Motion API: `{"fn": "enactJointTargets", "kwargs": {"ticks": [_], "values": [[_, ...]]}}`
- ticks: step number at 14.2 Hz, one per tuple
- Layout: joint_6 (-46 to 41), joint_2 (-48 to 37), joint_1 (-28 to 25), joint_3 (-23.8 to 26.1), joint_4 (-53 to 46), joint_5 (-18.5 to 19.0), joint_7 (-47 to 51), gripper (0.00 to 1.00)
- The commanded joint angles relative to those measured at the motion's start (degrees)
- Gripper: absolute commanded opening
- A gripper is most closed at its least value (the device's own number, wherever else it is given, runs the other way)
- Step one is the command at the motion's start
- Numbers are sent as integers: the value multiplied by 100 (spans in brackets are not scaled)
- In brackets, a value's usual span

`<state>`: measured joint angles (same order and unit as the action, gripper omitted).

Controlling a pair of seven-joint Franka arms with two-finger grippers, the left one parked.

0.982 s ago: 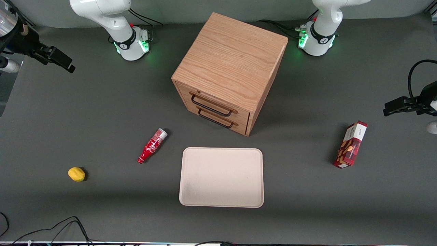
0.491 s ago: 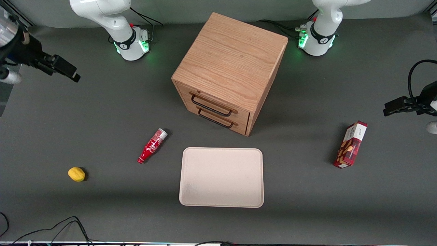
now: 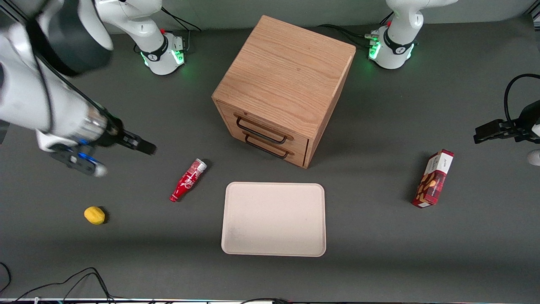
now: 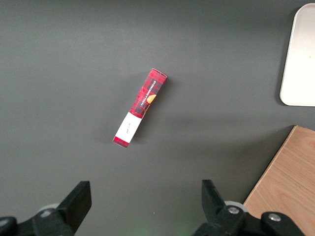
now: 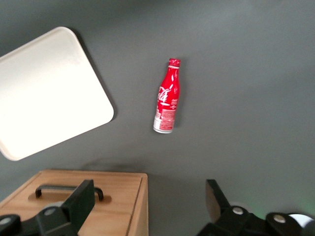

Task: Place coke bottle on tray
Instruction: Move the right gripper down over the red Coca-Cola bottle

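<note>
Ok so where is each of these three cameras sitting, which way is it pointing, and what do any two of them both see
Front view: high up facing the robots, looking down on the dark table; both arm bases show, and the working arm's gripper hangs above the table, nearer to the camera than the yellow lemon.
Right wrist view: on the working arm's wrist, looking down at the slim red coke bottle lying beside the pale beige tray; open fingers show.
Left wrist view: on the parked wrist, looking down at the red snack box.
Shared: all three catch the tray and the wooden drawer cabinet.
</note>
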<state>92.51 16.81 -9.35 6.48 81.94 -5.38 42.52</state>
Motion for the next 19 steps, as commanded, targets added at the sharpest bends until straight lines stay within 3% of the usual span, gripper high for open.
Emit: {"fn": "enactJointTargets", "kwargs": {"ticks": [1, 4, 8, 17, 18, 19], "values": [[879, 550, -75, 11, 505, -103, 694, 100], [1794, 1121, -93, 29, 858, -51, 1258, 100], [3060, 1360, -93, 29, 1744, -24, 1312, 100], [4556, 1483, -75, 3, 2977, 134, 1329, 100], [4591, 1509, -75, 3, 2977, 265, 1329, 94], [4627, 1518, -67, 11, 3003, 483, 1321, 34]]}}
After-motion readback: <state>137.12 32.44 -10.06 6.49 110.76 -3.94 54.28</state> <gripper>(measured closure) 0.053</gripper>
